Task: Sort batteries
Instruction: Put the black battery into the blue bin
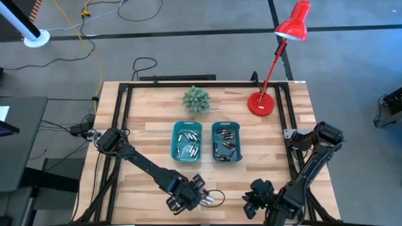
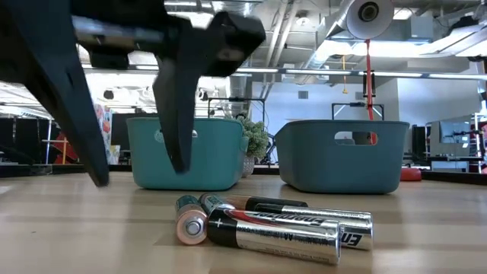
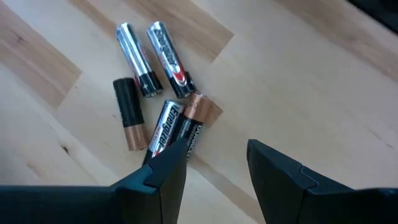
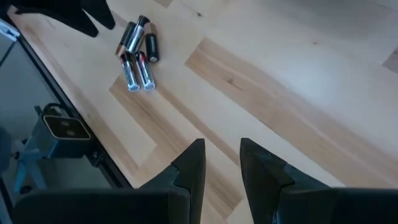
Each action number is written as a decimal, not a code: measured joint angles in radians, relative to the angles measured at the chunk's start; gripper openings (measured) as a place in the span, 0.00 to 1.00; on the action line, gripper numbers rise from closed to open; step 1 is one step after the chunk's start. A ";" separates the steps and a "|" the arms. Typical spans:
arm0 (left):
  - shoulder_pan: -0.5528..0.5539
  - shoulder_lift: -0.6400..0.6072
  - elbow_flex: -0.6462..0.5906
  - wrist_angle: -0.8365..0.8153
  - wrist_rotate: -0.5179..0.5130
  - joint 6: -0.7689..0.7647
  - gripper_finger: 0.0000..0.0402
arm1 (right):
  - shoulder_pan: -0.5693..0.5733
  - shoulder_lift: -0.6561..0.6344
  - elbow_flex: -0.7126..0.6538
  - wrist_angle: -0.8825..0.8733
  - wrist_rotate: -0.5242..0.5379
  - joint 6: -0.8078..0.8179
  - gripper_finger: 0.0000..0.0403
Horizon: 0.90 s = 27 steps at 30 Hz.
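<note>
**Batteries loose at the table's front edge**

Batteries lie in a small touching cluster near the front edge of the table, and we see more inside the two teal bins at the table's middle. Our left gripper hangs just above the cluster, fingers apart and holding nothing. Our right gripper waits near the front right corner, fingers parted and empty.

The high view looks straight down on the whole table. The low view sits at tabletop level, very near the batteries (the bins stand behind, toward 12 o'clock). Both wrist views share these batteries.
</note>
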 joint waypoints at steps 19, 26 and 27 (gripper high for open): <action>0.017 0.030 -0.002 0.003 0.016 -0.001 0.40 | -0.014 0.000 0.000 0.014 0.000 0.000 0.29; 0.017 0.028 -0.002 0.009 0.007 0.000 0.40 | -0.014 0.000 0.000 0.015 0.000 0.000 0.29; 0.017 0.027 -0.002 0.012 0.005 0.000 0.40 | -0.014 0.000 0.000 0.014 0.000 0.000 0.29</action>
